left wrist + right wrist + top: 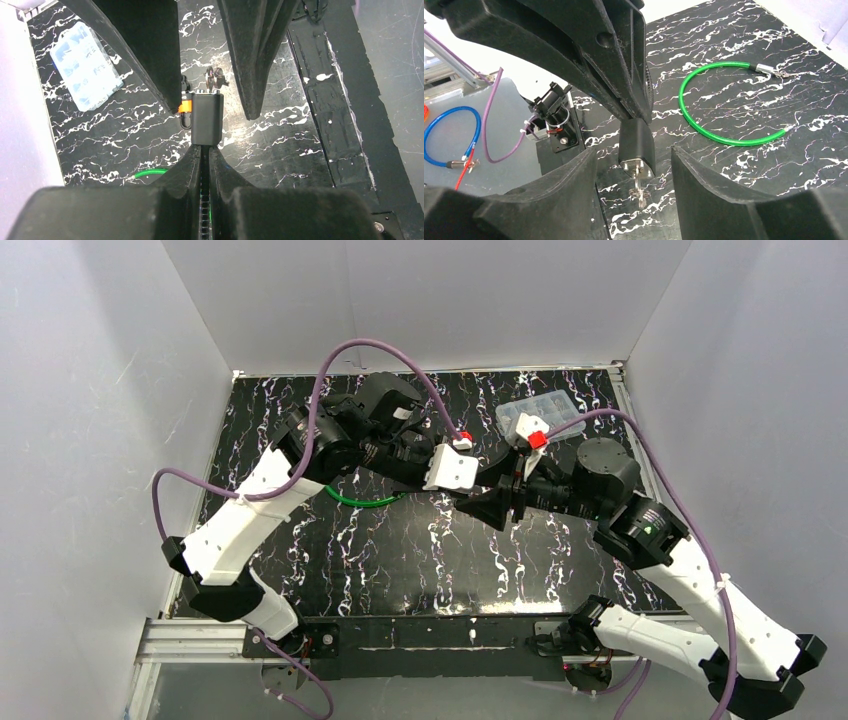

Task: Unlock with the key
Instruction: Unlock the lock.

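One padlock, black, is held off the bench, near the middle of it; the left gripper is clamped tight on the padlock's end; one key sticks out of the padlock's opposite end face. The right gripper stands open, one finger on either side of the padlock and key, touching neither. One green cable loop lies flat on the bench behind the padlock, toward the left arm's side; one clear compartment box sits beyond the padlock by the bench's far edge; one blue cable loop lies off the bench, well apart from the padlock. The bench is black with white marble veining; plain pale walls close it in on three sides.
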`<state>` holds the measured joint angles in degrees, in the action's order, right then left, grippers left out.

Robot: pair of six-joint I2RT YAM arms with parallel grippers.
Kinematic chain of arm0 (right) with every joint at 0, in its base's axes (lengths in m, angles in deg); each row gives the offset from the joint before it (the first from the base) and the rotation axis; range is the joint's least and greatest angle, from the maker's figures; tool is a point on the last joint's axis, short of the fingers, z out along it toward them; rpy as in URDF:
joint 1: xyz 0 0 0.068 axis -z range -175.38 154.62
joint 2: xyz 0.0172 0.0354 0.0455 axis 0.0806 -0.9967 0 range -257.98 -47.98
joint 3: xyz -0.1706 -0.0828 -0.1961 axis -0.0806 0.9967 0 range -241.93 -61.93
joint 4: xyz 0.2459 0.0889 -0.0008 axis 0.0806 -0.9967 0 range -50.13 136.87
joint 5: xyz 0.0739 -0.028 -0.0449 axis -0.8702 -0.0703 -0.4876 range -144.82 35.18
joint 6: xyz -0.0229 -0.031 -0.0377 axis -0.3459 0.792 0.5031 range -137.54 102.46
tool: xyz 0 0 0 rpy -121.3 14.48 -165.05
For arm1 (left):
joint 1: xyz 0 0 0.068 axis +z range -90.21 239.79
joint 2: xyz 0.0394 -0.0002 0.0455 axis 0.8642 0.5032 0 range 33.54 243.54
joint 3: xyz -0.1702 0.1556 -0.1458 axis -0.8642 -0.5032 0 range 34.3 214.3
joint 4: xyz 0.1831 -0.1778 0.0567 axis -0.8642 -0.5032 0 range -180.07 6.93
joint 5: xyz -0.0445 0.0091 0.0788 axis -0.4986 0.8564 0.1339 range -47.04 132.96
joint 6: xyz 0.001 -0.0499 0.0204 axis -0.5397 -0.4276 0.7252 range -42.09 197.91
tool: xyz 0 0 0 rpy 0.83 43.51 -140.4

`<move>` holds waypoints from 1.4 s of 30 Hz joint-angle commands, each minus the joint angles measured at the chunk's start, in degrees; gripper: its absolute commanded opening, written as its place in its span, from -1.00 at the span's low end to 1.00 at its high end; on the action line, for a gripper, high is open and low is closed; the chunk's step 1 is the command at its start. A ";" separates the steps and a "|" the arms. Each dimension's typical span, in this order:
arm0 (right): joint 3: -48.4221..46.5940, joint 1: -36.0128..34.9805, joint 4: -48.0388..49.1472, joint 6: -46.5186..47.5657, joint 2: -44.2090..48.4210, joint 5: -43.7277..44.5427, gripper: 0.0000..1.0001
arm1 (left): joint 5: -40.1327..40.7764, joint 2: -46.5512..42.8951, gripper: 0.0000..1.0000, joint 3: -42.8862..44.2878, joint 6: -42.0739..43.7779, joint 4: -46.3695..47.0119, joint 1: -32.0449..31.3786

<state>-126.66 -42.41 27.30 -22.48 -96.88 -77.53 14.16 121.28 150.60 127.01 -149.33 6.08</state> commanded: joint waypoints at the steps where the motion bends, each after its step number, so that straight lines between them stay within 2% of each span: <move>1: -2.25 -1.20 2.20 2.09 -0.67 -0.44 0.18 | -0.70 -0.23 -1.00 2.49 -0.73 -1.10 -0.55; 5: -2.89 -2.33 2.68 2.30 -1.72 0.19 -0.03 | -0.75 0.10 -1.00 3.13 -0.73 -1.73 -0.93; 7: -3.34 -2.63 2.84 2.18 -2.24 0.77 -0.28 | -0.81 0.35 -1.00 3.41 -0.67 -2.13 -1.17; 11: -3.49 -2.71 2.98 1.08 -2.26 2.31 -0.93 | -0.58 0.26 -0.98 3.57 -0.39 -2.43 -1.53; 12: -3.23 -2.71 3.28 0.88 -1.94 2.62 -0.97 | -0.52 0.25 -0.87 3.65 -0.19 -2.64 -1.61; 13: -2.86 -2.71 3.67 0.82 -1.52 2.78 -0.97 | -0.43 0.26 -0.61 3.80 0.04 -2.99 -1.65; 15: -2.19 -2.76 4.25 0.82 -0.79 2.92 -0.97 | -0.44 0.44 0.19 4.41 0.27 -3.77 -1.66; 16: -1.93 -2.78 4.35 0.94 -0.50 2.92 -0.97 | -0.55 0.54 0.53 4.86 0.09 -4.17 -1.66; 18: -1.36 -2.80 4.59 1.16 0.09 2.92 -0.97 | -1.30 0.77 0.86 5.85 0.25 -5.44 -1.70; 20: -1.05 -2.83 5.16 1.23 0.65 2.72 -0.97 | -3.03 0.77 0.96 6.23 0.96 -7.29 -1.67; 24: -1.89 -3.60 6.09 1.04 1.10 2.21 -0.97 | -3.06 -0.31 0.94 1.57 0.40 -4.43 -1.66; 27: -2.15 -4.53 6.55 0.55 1.00 2.57 -0.97 | -2.00 -1.71 0.79 -2.16 -1.30 1.55 -1.70; 30: -1.81 -5.56 7.38 0.37 1.09 3.34 -0.97 | -1.77 -1.40 0.63 -2.87 -1.46 2.86 -1.66; 33: -1.63 -6.45 7.79 0.46 0.87 4.07 -0.97 | -1.85 0.23 0.36 -0.54 -2.28 2.02 -1.66; 36: -1.53 -7.07 8.09 0.76 0.84 4.88 -0.97 | -2.12 0.95 -0.13 1.15 -3.16 1.64 -1.66; 37: -1.44 -7.19 8.21 0.82 0.86 5.12 -0.97 | -2.09 0.78 -0.23 1.12 -3.42 1.86 -1.66; 40: -1.09 -7.37 9.16 0.77 1.10 5.76 -0.97 | -2.26 -0.08 -0.27 0.26 -4.09 2.97 -1.77; 42: -0.99 -7.38 9.67 0.44 1.15 6.14 -0.97 | -2.18 -0.38 -0.37 -0.09 -4.16 2.90 -2.00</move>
<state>-127.00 -48.81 30.35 -21.81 -96.56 -71.17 12.99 122.04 149.98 123.90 -147.82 4.53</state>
